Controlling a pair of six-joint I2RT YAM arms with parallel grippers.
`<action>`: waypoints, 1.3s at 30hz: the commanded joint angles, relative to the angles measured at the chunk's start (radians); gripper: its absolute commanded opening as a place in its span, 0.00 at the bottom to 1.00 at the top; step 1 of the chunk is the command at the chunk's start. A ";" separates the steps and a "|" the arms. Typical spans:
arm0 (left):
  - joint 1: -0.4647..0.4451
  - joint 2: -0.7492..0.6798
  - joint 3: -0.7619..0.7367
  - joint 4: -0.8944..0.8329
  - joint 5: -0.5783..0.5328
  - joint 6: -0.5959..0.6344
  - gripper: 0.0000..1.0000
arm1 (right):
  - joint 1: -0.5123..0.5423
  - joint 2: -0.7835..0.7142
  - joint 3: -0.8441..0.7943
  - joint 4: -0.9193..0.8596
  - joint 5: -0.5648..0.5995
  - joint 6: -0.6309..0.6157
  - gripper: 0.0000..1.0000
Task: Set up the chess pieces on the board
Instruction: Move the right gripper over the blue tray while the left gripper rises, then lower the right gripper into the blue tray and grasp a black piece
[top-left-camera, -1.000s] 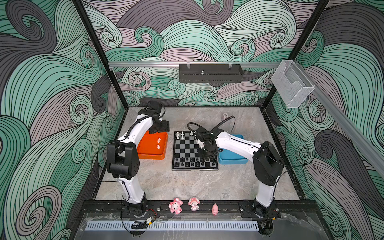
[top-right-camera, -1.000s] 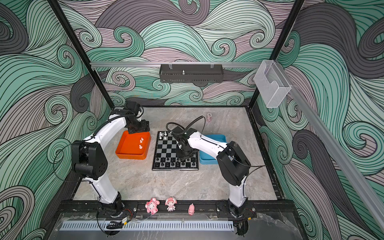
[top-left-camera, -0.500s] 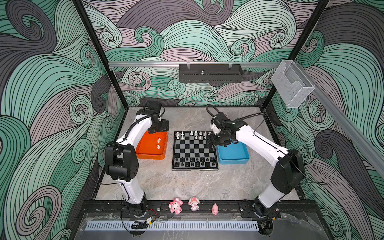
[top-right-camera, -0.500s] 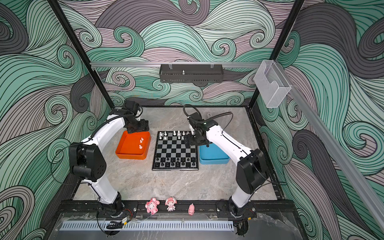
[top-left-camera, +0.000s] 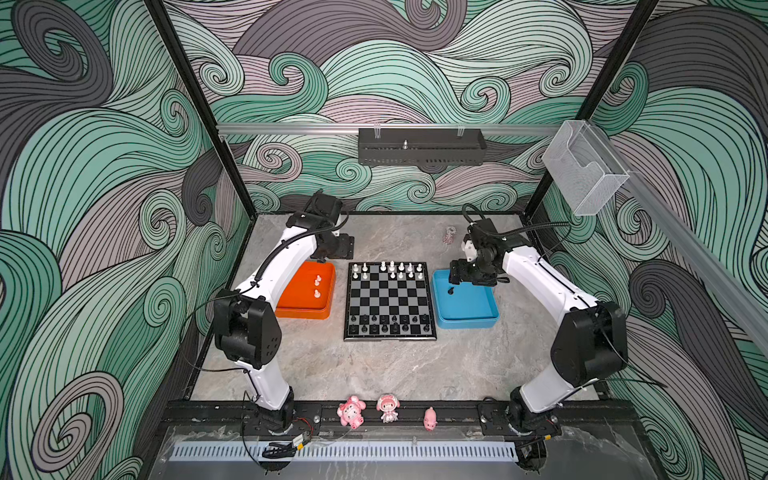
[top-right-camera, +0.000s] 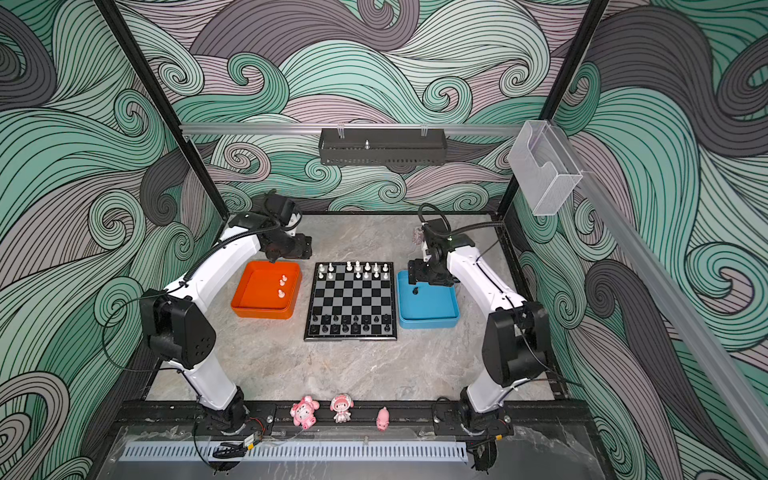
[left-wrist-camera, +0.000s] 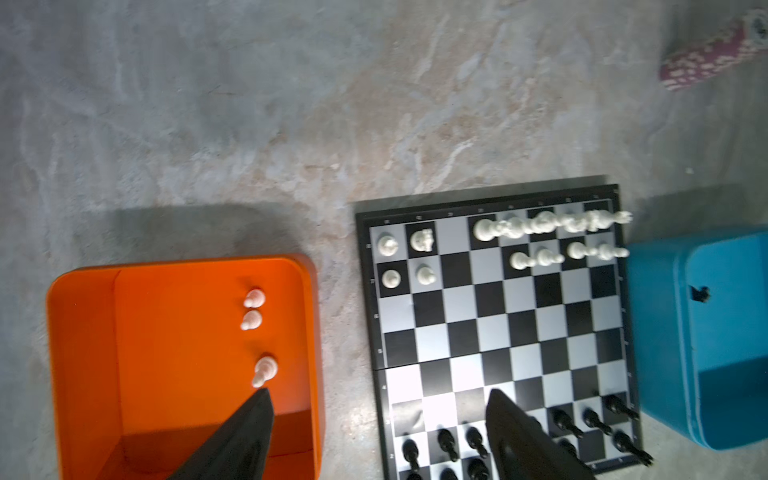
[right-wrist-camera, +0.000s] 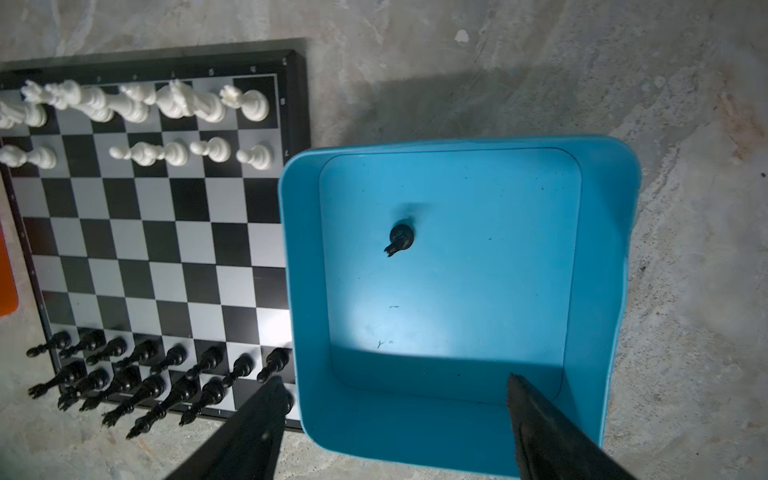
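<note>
Blue tray (right-wrist-camera: 602, 174) beside the board (right-wrist-camera: 166, 232) holds one black piece (right-wrist-camera: 401, 239). Right pincer (right-wrist-camera: 395, 378) hangs above it, jaws apart and empty, likely lined up to fetch it. Left pincer (left-wrist-camera: 378, 390), spread and empty, is moving near orange tray (left-wrist-camera: 83, 332) holding three white pieces (left-wrist-camera: 264, 370), probably for the same reason.

Evenly bright top views; softer, slightly blurred wrist views, white glare on the board (left-wrist-camera: 409, 386) and blue tray (right-wrist-camera: 415, 328).
</note>
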 joint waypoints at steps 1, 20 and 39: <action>-0.036 0.050 0.036 -0.014 0.015 0.001 0.83 | -0.015 0.054 0.002 0.030 -0.029 0.072 0.74; -0.063 0.067 0.013 0.004 0.115 0.115 0.83 | -0.020 0.265 0.078 0.061 0.039 0.418 0.55; -0.091 0.065 -0.024 0.009 0.155 0.114 0.83 | 0.029 0.346 0.124 0.036 0.034 0.461 0.37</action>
